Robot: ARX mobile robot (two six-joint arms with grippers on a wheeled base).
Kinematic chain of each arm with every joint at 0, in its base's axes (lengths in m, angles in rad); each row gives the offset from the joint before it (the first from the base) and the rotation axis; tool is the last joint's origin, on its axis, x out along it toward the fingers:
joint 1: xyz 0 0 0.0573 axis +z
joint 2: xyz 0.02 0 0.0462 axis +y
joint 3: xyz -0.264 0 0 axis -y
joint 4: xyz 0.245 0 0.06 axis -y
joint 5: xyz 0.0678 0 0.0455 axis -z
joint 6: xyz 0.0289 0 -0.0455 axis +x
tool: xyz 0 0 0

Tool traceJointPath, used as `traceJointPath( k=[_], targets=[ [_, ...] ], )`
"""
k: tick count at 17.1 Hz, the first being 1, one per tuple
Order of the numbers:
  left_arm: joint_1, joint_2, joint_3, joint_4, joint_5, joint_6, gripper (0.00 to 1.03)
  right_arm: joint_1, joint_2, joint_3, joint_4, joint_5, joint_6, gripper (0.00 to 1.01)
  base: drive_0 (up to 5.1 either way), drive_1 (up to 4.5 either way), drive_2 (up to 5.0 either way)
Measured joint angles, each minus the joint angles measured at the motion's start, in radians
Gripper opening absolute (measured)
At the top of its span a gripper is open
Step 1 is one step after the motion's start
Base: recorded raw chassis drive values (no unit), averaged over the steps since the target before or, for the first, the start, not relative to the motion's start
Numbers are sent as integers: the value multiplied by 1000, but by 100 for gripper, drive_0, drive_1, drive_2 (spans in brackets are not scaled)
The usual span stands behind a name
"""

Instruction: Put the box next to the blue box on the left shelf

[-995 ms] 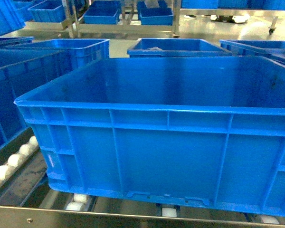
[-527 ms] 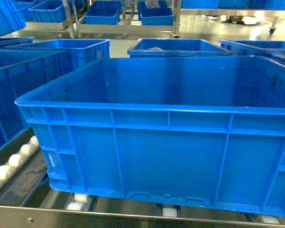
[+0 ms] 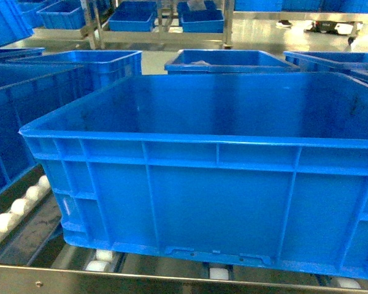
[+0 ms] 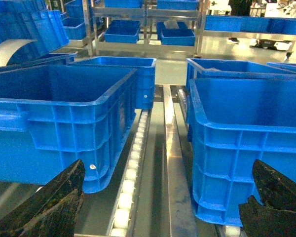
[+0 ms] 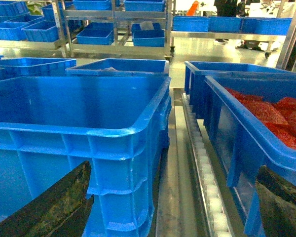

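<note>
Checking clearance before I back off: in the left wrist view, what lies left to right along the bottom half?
Left finger → neighbouring blue crate → white roller track → metal rail → the box → right finger.

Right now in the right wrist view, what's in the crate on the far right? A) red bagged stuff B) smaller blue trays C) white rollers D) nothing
A: the crate on the far right holds a heap of red material, seemingly bagged, while the box to its left shows only a bare blue inside.
</note>
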Motion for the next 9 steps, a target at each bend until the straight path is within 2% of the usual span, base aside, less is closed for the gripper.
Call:
traceJointPath(
  k=[9],
  targets=[
    [0,0,0,0,0,0,98,0,0,0,0,0,0,98,0,0,0]
  ],
)
